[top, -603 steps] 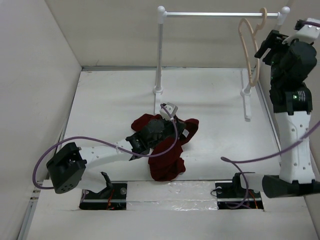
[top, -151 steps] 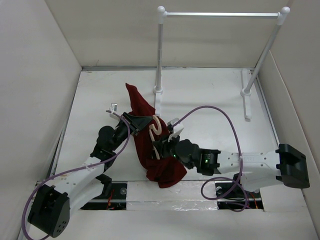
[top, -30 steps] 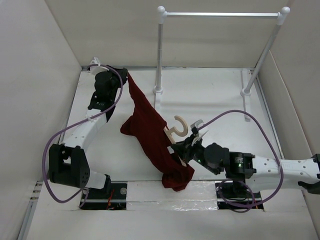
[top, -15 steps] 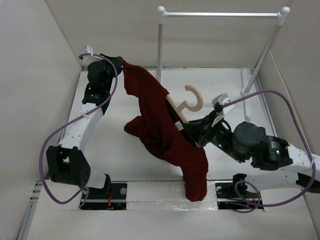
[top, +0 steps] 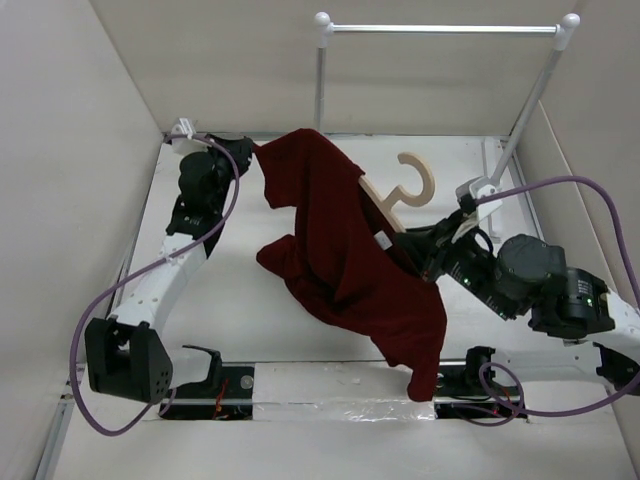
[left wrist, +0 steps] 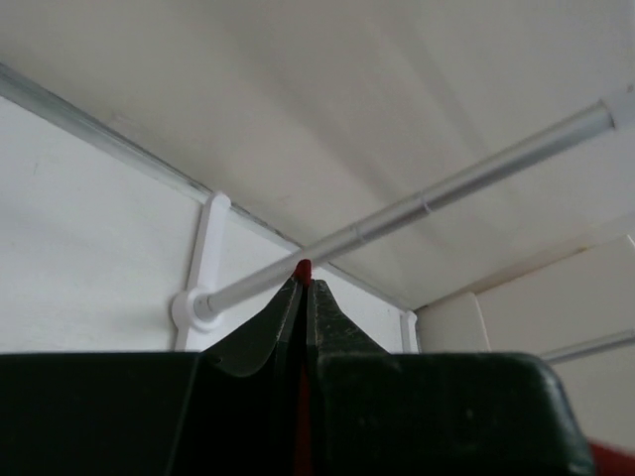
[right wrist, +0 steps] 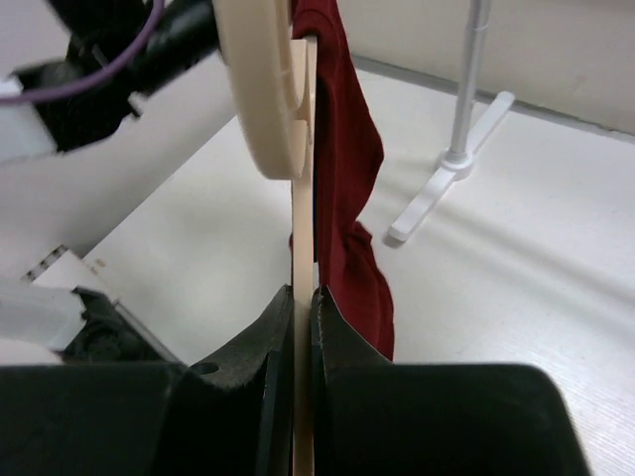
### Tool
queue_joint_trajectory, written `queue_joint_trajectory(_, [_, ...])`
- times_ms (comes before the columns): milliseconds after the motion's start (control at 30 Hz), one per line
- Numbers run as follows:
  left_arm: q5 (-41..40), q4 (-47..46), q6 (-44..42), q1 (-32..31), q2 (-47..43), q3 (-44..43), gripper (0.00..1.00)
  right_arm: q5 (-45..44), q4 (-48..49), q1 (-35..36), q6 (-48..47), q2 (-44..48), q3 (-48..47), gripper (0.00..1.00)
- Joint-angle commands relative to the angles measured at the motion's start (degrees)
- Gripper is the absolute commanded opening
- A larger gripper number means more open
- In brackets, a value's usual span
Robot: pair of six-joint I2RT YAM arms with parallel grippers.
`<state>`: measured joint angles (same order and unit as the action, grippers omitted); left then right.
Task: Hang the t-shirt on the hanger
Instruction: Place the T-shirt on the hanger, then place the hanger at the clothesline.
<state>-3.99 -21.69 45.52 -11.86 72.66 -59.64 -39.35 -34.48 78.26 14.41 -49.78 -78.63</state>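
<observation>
Maroon cloth: the t-shirt (top: 345, 270) is lifted off the table and sags as a sheet between the two arms. One edge is high at the back left, and the bulk drapes over the hanger and trails toward the near edge. The white rail stand (top: 440, 29) stands behind.

The hanger (top: 385, 197) has its hook free and turned toward the rail, with one shoulder buried in cloth. I judge it partly threaded, not seated.

The right gripper (top: 405, 243) is clamped on the hanger's flat body, seen edge-on between its jaws in the wrist view, so the hanger serves as a fixed form. The left gripper (top: 252, 150) is pinched closed on a sliver of red fabric, holding the cloth raised and taut, probably to spread the opening.
</observation>
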Motion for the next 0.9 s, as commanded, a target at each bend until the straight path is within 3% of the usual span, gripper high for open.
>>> queue_joint_trajectory(0, [-1.9, -6.51, 0.97, -0.97, -5.42, 6.08, 0.0, -1.97, 1.79, -6.85, -1.93, -1.1, -3.98, 0.0])
queue_joint_trajectory(167, [0.65, -8.36, 1.59, -1.58, -7.8, 12.6, 0.0, 12.16, 1.34, -24.7, -4.3, -4.44, -6.88, 0.0])
queue_joint_trajectory(300, [-0.66, -10.57, 1.86, -1.59, -8.94, 18.85, 0.0, 21.06, 2.3, -31.68, -4.31, -4.63, -9.08, 0.0])
queue_joint_trajectory(533, [3.72, -12.5, 1.25, -1.59, -7.37, 18.51, 0.0, 18.18, -3.48, -29.92, -5.36, -6.73, -16.81, 0.0])
queue_joint_trajectory(567, [6.51, -12.15, 0.63, -1.59, -7.27, 17.89, 0.05, 16.61, -4.19, -29.14, -5.62, -7.0, -17.51, 0.0])
queue_joint_trajectory(600, [7.93, -12.41, 0.02, -1.59, -7.53, 18.58, 0.19, 15.72, -4.89, -29.13, -5.71, -7.43, -17.96, 0.0])
queue_joint_trajectory(633, [7.68, -14.67, -0.16, -2.37, -9.97, 19.64, 0.23, 14.84, -6.03, -29.13, -5.71, -7.96, -17.96, 0.0])
queue_joint_trajectory(867, [10.05, -12.67, -4.21, -6.25, -24.22, 24.82, 0.25, 14.13, -5.87, -43.87, -7.47, -9.46, -17.35, 0.0])
